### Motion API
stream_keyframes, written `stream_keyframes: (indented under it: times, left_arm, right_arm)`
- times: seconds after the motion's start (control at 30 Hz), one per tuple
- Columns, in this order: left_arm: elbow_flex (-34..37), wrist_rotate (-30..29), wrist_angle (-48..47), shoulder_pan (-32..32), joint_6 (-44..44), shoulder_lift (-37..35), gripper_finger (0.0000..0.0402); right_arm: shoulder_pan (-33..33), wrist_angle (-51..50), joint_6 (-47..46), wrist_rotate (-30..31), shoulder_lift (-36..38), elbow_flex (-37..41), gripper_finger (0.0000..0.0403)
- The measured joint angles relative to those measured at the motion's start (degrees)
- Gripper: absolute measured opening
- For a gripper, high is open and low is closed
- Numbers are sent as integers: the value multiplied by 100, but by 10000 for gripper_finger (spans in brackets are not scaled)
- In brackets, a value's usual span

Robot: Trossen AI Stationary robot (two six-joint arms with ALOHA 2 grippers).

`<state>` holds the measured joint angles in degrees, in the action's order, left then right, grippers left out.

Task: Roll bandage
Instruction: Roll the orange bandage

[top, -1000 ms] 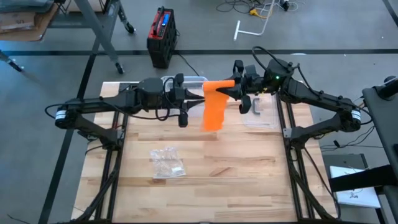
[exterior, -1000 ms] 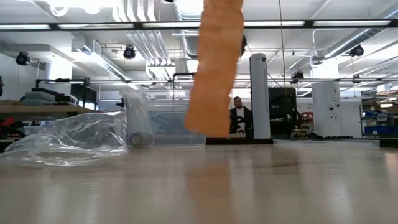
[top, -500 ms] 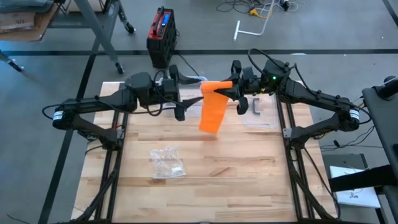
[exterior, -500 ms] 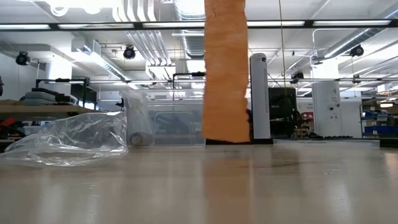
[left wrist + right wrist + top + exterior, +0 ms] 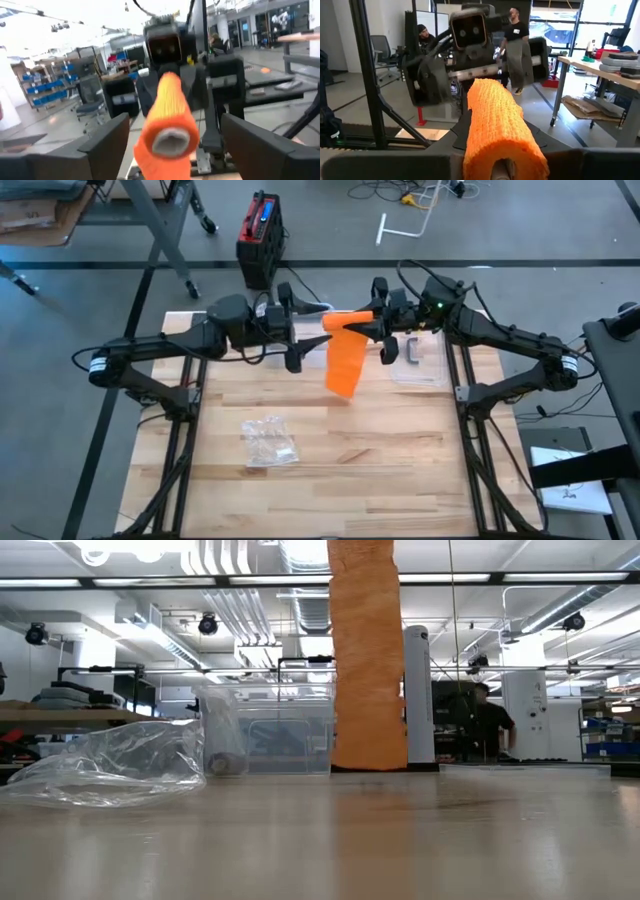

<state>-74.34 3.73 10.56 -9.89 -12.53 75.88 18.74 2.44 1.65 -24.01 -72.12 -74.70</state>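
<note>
The orange bandage point(image 5: 346, 352) is held above the table's point(image 5: 400, 450) far middle by the right gripper point(image 5: 372, 328), its tail hanging down. The left gripper point(image 5: 298, 330) is spread wide beside the roll, apart from it.

You get bright, even overhead light; ceiling strip lights point(image 5: 120, 582) glare, the near bench point(image 5: 320, 850) blurs, and the left wrist view looks soft and washed out.
</note>
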Motion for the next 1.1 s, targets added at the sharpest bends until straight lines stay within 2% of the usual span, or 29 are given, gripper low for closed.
stream_keyframes:
  times: [0.23, 0.47, 0.63, 0.83, 0.97, 1.1]
  left_arm:
    - [6, 23, 158, -119, -44, 195, 272]
    - [1, 438, 326, -291, 108, 319, 230]
    - [1, 522, 310, -304, 63, 345, 153]
    - [1, 522, 291, -304, -9, 305, 33]
    - [1, 524, 249, -304, -113, 293, 27]
    - [1, 510, 300, -295, -322, 306, 58]
  right_arm:
    - [-35, 1, -7, -22, 0, 0, 75]
    - [-97, 11, 42, -19, -2, 0, 74]
    - [-98, -20, -10, 4, -2, 0, 81]
    - [-98, -28, -684, -56, 0, 0, 124]
    - [-98, -10, -1652, -149, 33, 0, 166]
    - [-98, 177, -2804, -159, 39, 0, 209]
